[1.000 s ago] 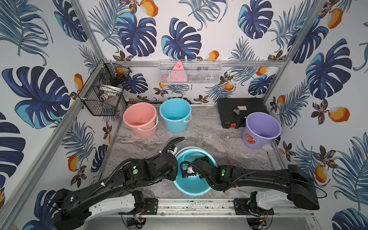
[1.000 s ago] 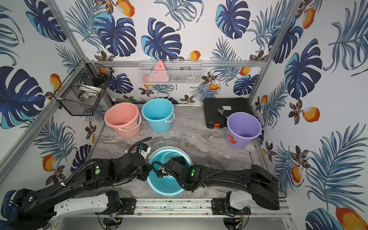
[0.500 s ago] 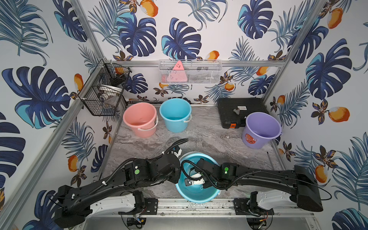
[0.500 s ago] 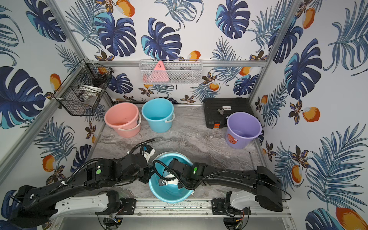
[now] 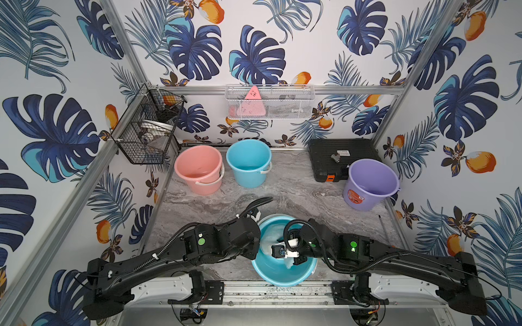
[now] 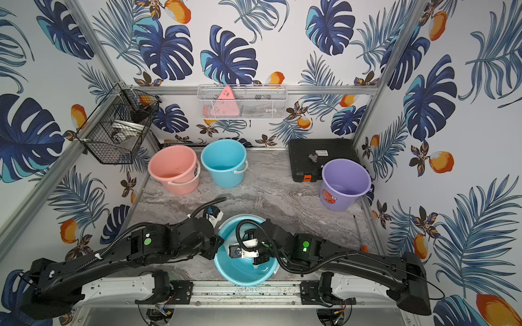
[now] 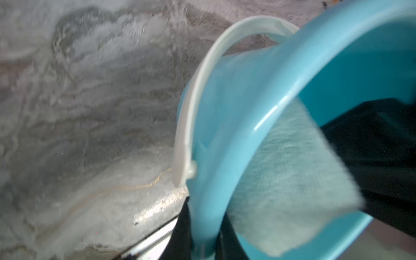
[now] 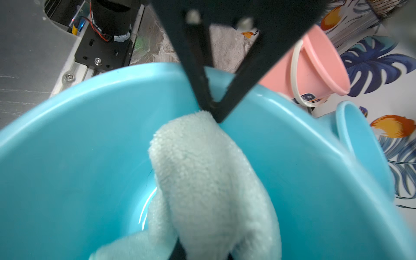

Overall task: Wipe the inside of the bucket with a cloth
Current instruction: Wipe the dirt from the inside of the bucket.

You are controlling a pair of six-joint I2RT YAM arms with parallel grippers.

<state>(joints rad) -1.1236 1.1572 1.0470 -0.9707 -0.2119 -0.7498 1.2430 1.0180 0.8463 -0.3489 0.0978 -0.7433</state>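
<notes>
We see the cloth (image 8: 209, 180) as a fluffy pale mint towel, folded over on itself, inside the light blue bucket (image 5: 282, 279) at 6 o'clock on the table (image 5: 296, 194), close to the front rail (image 5: 268, 290). The right end effector (image 8: 212, 113) is clenched on the cloth's upper end. The left end effector (image 7: 203, 238) grips the bucket's rim on its 9 o'clock side, one finger inside and one outside. Since a second ago the bucket has slid a little toward 4 o'clock, and more pale cloth now shows on its 9 o'clock inner wall. The cloth's long axis runs from the pinch across toward the bucket's 9 o'clock wall, with the free end lowest and curled aside.
</notes>
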